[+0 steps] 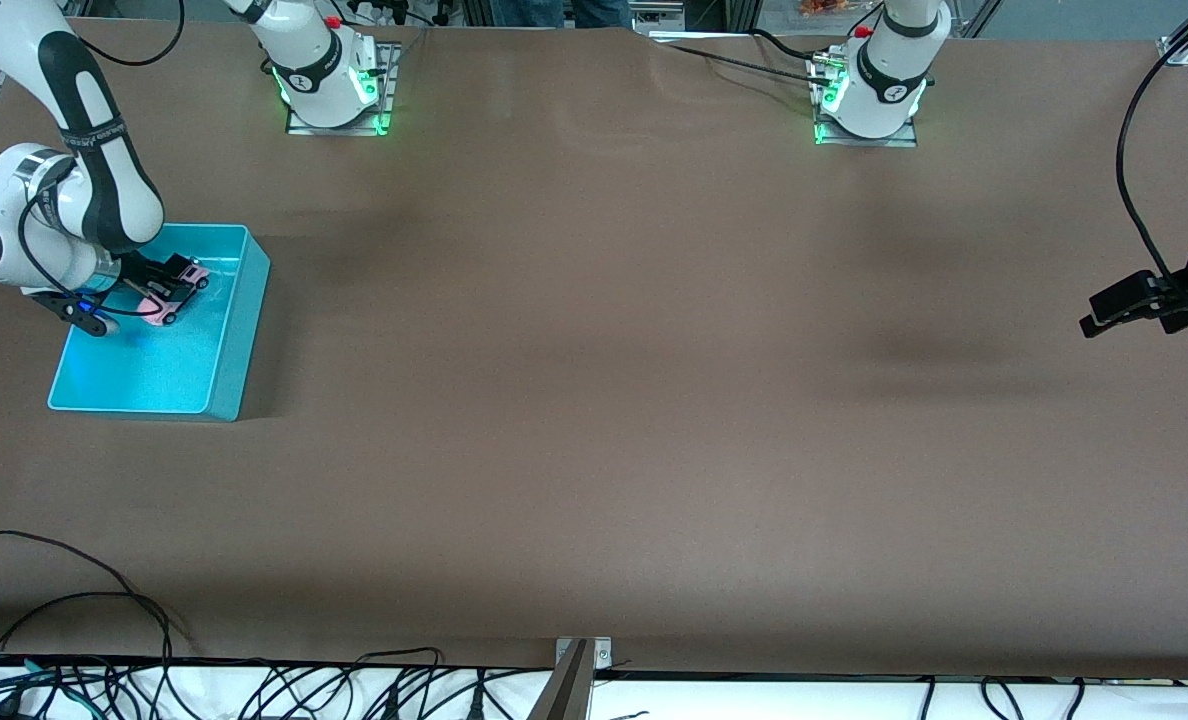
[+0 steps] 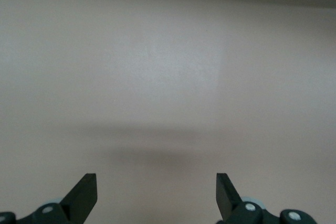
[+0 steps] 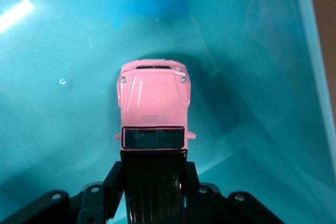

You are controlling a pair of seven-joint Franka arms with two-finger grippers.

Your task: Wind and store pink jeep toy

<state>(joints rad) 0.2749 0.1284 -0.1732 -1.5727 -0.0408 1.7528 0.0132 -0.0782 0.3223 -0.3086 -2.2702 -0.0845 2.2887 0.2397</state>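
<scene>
Inside the single turquoise bin (image 1: 234,330), which sits at the right arm's end of the table (image 1: 594,400), lies the one pink jeep toy (image 1: 176,293), black roof up, in the part of the bin farther from the front camera. Over it, within the bin's walls, hangs the right gripper (image 1: 176,285); in the right wrist view its two fingers (image 3: 116,179) flank the jeep's (image 3: 153,103) roof at the rear, right against its sides, yet whether they grip or have just let go, I cannot tell. Well away from the bin, at the left arm's end, the left gripper (image 1: 1119,305) waits above bare table, its jaws spread wide with nothing between them.
</scene>
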